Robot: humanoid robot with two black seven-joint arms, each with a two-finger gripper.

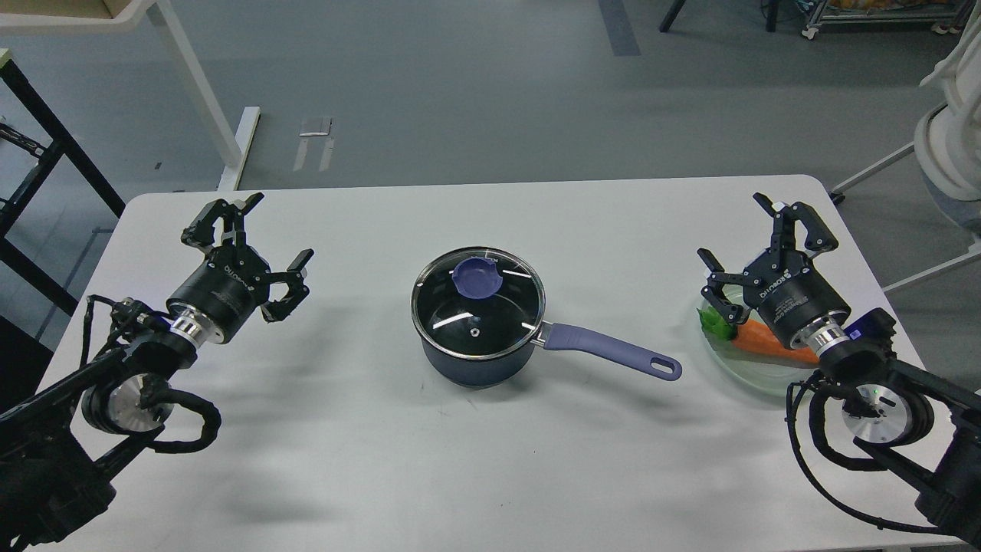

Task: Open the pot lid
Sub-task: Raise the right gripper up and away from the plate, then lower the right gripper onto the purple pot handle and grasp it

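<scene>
pot: the dark navy pot (pixel 479 360) stands upright near the middle of the white table (pixel 490 475), well apart from both arms.
handle: its long purple-blue handle (pixel 609 349) runs out to the right and slightly toward the near edge, standing out well above the tabletop, with a hole at its far end.
lid: the glass lid (pixel 477 307) sits flat on the pot's rim, covering the whole opening; its metal rim lines up with the pot's edge and the black inside shows through the glass.
knob: the purple-blue knob (pixel 477 277) sits on the lid, seen toward the far side of the disc; a small vent hole shows nearer the front.
left gripper: the left gripper (pixel 281 230) hangs over the left part of the table, its fingers spread wide apart with nothing between them, well to the left of the pot.
right gripper: the right gripper (pixel 737 230) is held over the right part of the table, its fingers also spread wide and holding nothing, well to the right of the handle's end.
plate: a pale green plate (pixel 755 376) lies at the right side of the table, partly hidden under the right arm.
carrot: an orange carrot (pixel 759 341) with green leaves lies on the plate, partly covered by the right gripper.
contact: neither gripper touches the pot or the lid.
</scene>
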